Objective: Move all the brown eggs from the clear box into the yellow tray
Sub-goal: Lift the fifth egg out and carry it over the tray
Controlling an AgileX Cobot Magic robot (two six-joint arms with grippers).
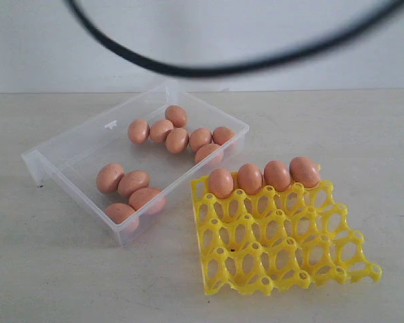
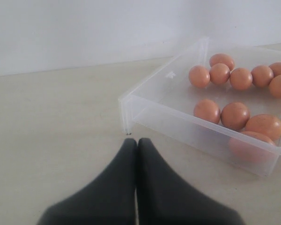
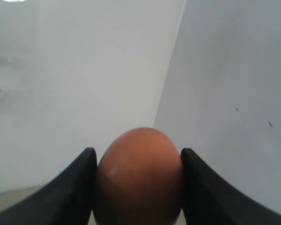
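The clear box lies at the left of the exterior view with several brown eggs inside; it also shows in the left wrist view, clear box, eggs. The yellow tray sits to its right with several eggs in its far row. Neither gripper shows in the exterior view. My left gripper is shut and empty, well above the table and away from the box. My right gripper is shut on one brown egg, facing pale walls.
A black cable loops across the top of the exterior view. The beige table spreads around the box and tray, with a white wall behind.
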